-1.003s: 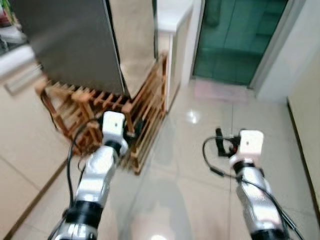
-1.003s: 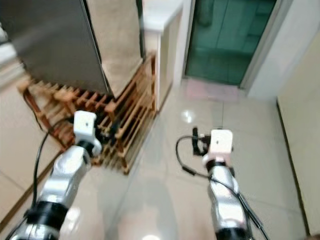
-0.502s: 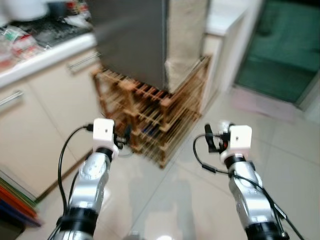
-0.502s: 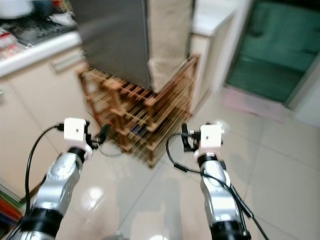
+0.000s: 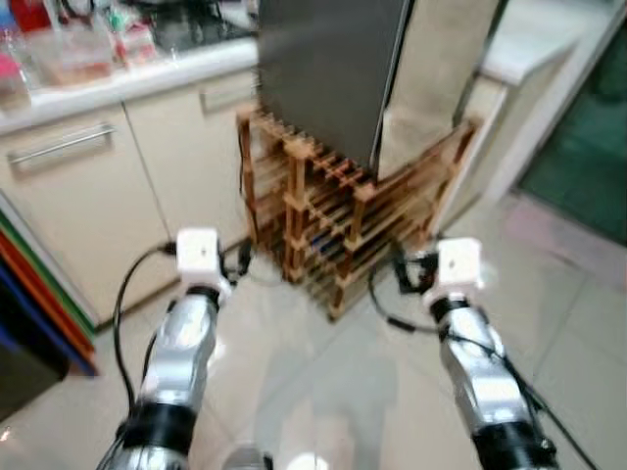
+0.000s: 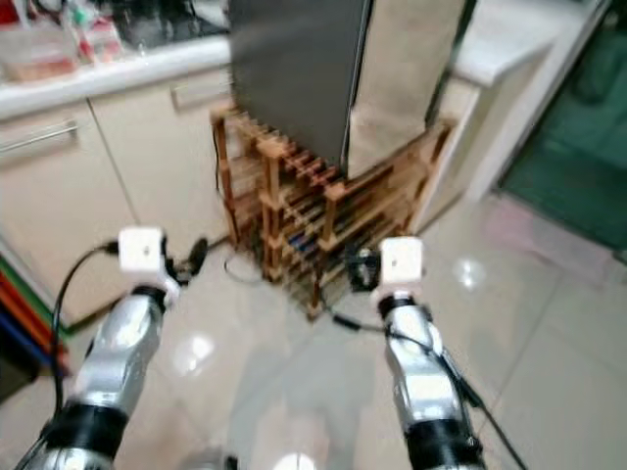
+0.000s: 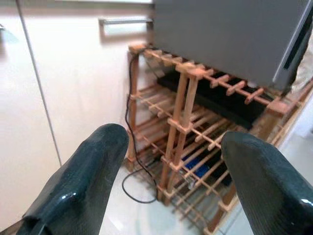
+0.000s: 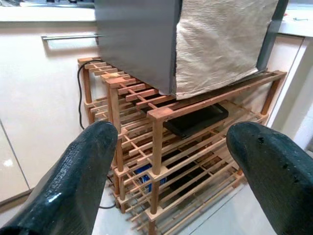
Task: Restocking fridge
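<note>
The grey fridge [image 5: 323,78] stands shut on a wooden slatted rack [image 5: 338,211], straight ahead of me; a beige textured sheet [image 8: 220,44] covers its side. My left gripper [image 7: 173,142] is held out low over the floor, aimed at the rack's left part, open and holding nothing. My right gripper [image 8: 171,137] points at the rack's corner below the fridge, also open and holding nothing. In the left eye view both arms reach forward, the left gripper [image 5: 240,259] and the right gripper [image 5: 402,274] well short of the rack.
A cream kitchen counter with cabinet doors [image 5: 78,186] runs along the left, containers [image 5: 69,49] on top. A black flat device [image 8: 195,120] lies on the rack and a cable [image 7: 137,188] trails on the floor. A green glass door [image 5: 588,147] is at right.
The camera has swung left, bringing the counter into view and the fridge and rack to the centre. Both arms have swung with it, still reaching forward.
</note>
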Controlling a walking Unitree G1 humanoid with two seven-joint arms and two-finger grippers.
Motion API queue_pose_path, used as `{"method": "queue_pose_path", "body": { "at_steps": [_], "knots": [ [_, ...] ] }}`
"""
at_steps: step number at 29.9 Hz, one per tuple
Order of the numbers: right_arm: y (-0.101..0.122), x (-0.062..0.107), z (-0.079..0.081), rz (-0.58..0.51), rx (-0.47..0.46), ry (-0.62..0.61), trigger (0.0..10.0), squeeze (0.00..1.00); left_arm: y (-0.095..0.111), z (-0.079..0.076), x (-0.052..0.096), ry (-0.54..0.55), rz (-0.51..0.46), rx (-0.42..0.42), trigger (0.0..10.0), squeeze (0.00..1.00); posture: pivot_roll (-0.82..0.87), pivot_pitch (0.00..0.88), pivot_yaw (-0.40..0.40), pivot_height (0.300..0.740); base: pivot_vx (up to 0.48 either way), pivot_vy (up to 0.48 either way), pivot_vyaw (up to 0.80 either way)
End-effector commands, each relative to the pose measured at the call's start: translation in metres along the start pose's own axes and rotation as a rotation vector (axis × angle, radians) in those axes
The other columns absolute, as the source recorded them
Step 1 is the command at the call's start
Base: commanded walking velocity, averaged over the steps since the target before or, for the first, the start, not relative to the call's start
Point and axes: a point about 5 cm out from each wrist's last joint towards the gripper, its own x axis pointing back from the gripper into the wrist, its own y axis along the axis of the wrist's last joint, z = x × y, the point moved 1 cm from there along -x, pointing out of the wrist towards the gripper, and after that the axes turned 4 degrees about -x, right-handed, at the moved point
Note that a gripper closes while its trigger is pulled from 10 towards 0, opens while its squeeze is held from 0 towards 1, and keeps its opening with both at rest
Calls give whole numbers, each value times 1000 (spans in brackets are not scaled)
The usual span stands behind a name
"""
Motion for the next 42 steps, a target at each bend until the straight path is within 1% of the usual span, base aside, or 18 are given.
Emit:
{"method": "queue_pose_path", "body": {
  "at_steps": [1, 6, 9, 11, 12, 14, 19, 20, 21, 25, 27, 28, 30, 31, 32, 34, 38, 42],
  "knots": [
    [0, 3, -9, -2, 19, -20, 10000, 0, -2, -6, 0, 6, 10, 22, 10000, 0, 3, 0, -21, 719, 0, -480, 488],
    [-1, 2, -7, 0, 25, -8, 10000, 0, -3, -7, -3, 33, 29, 71, 10000, 0, 4, 0, -25, 719, 0, -480, 490],
    [0, 1, -7, -1, 27, -5, 10000, 0, -2, -6, -4, 41, 32, 79, 10000, 0, 4, 0, -25, 719, 0, -480, 488],
    [0, 0, -7, 1, 31, -6, 10000, 0, -1, -6, -4, 38, 22, 49, 10000, 0, 2, 0, -25, 719, 0, -480, 484],
    [1, 0, -8, -1, 32, -9, 10000, 0, -1, -6, -3, 24, 7, 9, 10000, 0, -3, 0, -25, 719, 0, -480, 481],
    [2, 0, -9, -2, 31, -11, 10000, 0, 0, -6, -2, 23, -2, -14, 10000, 0, -5, 0, -25, 719, 0, -480, 481],
    [1, 2, -13, -4, 42, -18, 10000, 0, -11, 8, 0, 99, 49, 59, 10000, 0, -3, 0, -28, 719, 0, -472, 488],
    [1, 2, -13, -4, 42, -18, 10000, 0, -11, 8, 0, 99, 49, 59, 10000, 0, -3, 0, -28, 719, 0, -469, 488],
    [-1, 3, -12, -4, 33, -31, 10000, 0, -13, 11, 0, 127, 66, 25, 10000, 0, 2, 0, -29, 719, 0, 0, 488],
    [-3, 4, -15, 3, 20, -55, 10000, 0, -13, 12, 2, 133, 64, 41, 10000, 0, 5, 0, -29, 719, 0, 0, 122],
    [-5, 7, -25, 9, 28, -98, 10000, 0, -11, 20, 5, 151, 30, 84, 10000, 0, 8, 0, -25, 719, 0, 0, 0],
    [-5, 7, -25, 9, 28, -98, 10000, 0, -11, 20, 5, 151, 30, 84, 10000, 0, 8, 0, -25, 719, 0, 0, 0],
    [-8, 13, -43, 25, 19, -175, 10000, 0, -15, 37, 6, 223, 59, 62, 10000, 0, -1, 0, -17, 719, 459, 0, 0],
    [-8, 13, -43, 25, 19, -175, 10000, 0, -15, 37, 6, 223, 59, 62, 10000, 0, -1, 0, -17, 719, 461, 0, 0],
    [-9, 15, -49, 29, 12, -200, 10000, 0, -16, 42, 7, 238, 63, 58, 10000, 0, -4, 0, -14, 719, 461, 0, 0],
    [-8, 17, -52, 18, 18, -208, 10000, 0, -15, 44, 6, 236, 60, 29, 10000, 0, -5, 0, -13, 719, 480, 0, 0],
    [-11, 21, -56, 25, 14, -225, 10000, 0, -16, 42, 5, 231, 62, 38, 10000, 0, -12, 0, -10, 719, 480, 0, 0],
    [-13, 24, -56, 28, 10, -230, 10000, 0, -15, 36, 5, 206, 55, 26, 10000, 0, -13, 0, -6, 719, 480, 0, 0]
  ]
}}
